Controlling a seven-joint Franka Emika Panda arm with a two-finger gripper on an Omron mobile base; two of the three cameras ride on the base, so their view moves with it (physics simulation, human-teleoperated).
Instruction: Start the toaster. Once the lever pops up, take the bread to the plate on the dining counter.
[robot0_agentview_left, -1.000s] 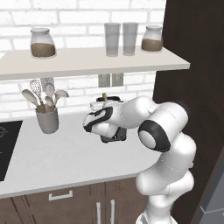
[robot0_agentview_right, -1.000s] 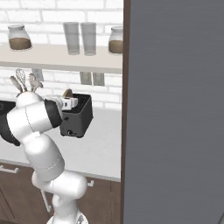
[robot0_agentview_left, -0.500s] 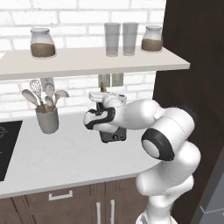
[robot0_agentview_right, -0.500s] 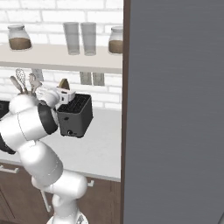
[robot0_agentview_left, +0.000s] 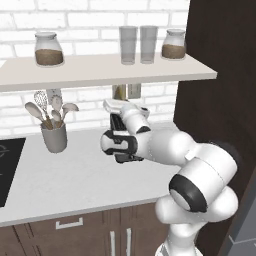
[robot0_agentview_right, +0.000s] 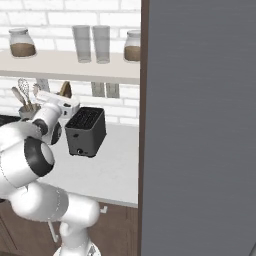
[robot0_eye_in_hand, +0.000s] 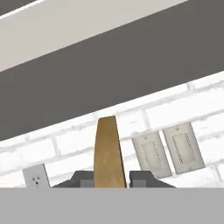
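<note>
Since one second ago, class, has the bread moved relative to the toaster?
Yes. The bread, held between the fingers, has risen and shifted left, away from the toaster toward the shelf.

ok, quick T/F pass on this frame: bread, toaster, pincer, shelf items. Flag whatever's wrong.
1. The bread stands between the pincer fingertips. True.
2. The toaster lies tipped over on the counter. False: it stands upright.
3. Two glasses stand on the shelf between two jars. True.
4. The utensil cup sits on the shelf. False: it stands on the counter below.
5. Bread still fills the toaster's slots. False: the slots look empty in the right base view.
</note>
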